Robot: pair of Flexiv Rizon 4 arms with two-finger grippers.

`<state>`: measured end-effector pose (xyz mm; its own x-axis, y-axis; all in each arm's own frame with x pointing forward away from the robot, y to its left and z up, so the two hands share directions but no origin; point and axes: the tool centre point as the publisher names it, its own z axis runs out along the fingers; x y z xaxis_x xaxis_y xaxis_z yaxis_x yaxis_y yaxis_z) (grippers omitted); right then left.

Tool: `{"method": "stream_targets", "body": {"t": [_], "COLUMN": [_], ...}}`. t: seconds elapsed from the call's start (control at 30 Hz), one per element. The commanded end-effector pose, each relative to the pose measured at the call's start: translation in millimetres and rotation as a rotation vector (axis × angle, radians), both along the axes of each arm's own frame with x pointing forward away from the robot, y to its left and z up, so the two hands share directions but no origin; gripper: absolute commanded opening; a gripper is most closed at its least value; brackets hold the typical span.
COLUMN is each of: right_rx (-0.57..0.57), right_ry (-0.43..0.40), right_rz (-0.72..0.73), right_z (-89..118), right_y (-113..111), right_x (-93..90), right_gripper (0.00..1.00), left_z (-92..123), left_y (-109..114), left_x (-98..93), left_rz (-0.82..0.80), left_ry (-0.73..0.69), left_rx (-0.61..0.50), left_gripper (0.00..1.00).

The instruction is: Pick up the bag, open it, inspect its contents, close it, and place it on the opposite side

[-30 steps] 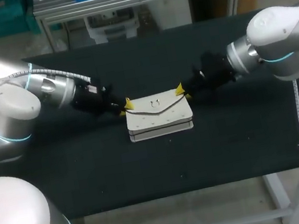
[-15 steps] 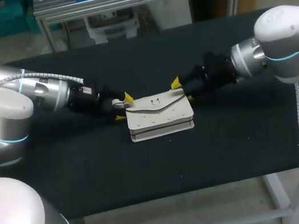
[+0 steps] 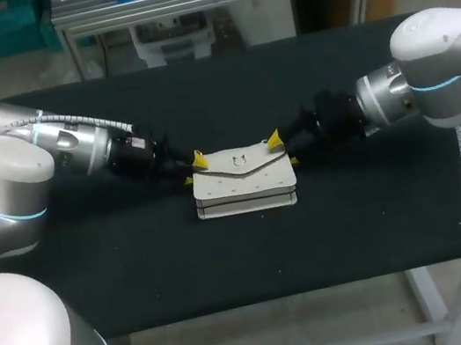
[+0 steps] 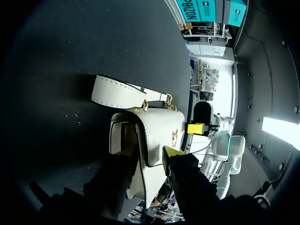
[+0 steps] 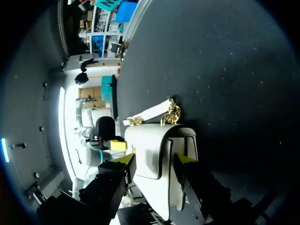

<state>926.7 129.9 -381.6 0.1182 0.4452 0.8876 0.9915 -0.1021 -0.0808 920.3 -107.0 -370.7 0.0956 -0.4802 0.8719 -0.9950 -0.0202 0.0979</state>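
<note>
bag point(image 3: 245, 189) ends | blocked by left gripper point(image 3: 193, 169), right gripper point(image 3: 283, 150) | front, top free

The bag point(image 3: 244, 183) sits at the middle of the table point(image 3: 355, 222), about midway between its near and far edges. Its strap point(image 4: 124, 93) lies just behind it, toward the far edge. The left tool point(image 3: 193, 168) clasps the bag's left end and the right tool point(image 3: 284, 149) its right end, each with one finger above the bag and one low, by its underside.
</note>
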Motion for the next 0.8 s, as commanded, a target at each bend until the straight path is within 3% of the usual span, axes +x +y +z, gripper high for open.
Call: {"method": "stream_targets", "body": {"t": [0.03, 0.07, 0.1, 0.4, 0.43, 0.47, 0.5, 0.53, 0.6, 0.7, 0.77, 0.8], "right_rx": [0.021, 0.021, 0.021, 0.025, 0.02, 0.02, 0.021, 0.019, 0.02, 0.022, 0.025, 0.026], "right_ry": [0.014, 0.015, 0.016, -0.015, -0.025, -0.031, -0.034, -0.043, -0.053, -0.067, -0.073, -0.076], "right_rz": [0.013, 0.014, 0.014, -0.016, -0.022, -0.025, -0.024, -0.027, -0.032, -0.039, -0.042, -0.044], "right_z": [-13, -14, -14, -9, -7, -6, -4, -3, 0, 3, 4, 4], "right_y": [4, 5, 5, -1, -1, -1, -1, 0, 0, 1, 1, 1], "right_x": [8.1, 8.2, 8.4, 13.1, 13.6, 13.9, 14.2, 14.4, 15.0, 15.3, 15.0, 14.9], "right_gripper": [0.23, 0.06, 0.0, 0.0, 0.27, 0.44, 0.77, 0.93, 0.96, 0.94, 0.72, 0.53], "left_z": [-13, -14, -14, -9, -7, -6, -4, -2, 0, 3, 4, 4], "left_y": [-7, -8, -8, -5, -5, -5, -5, -5, -5, -6, -6, -7], "left_x": [6.4, 6.1, 5.9, 0.7, 0.0, -0.4, -0.9, -1.5, -2.1, -2.5, -2.7, -2.8], "left_rz": [-0.008, -0.007, -0.006, -0.003, -0.004, -0.003, -0.003, -0.004, -0.004, -0.005, -0.006, -0.007], "left_ry": [0.012, 0.013, 0.013, -0.01, -0.016, -0.02, -0.027, -0.03, -0.039, -0.046, -0.051, -0.052], "left_rx": [-0.01, -0.009, -0.008, -0.018, -0.021, -0.023, -0.023, -0.026, -0.028, -0.032, -0.036, -0.037], "left_gripper": [0.0, 0.0, 0.0, 0.0, 0.03, 0.14, 0.25, 0.29, 0.33, 0.33, 0.31, 0.28]}}
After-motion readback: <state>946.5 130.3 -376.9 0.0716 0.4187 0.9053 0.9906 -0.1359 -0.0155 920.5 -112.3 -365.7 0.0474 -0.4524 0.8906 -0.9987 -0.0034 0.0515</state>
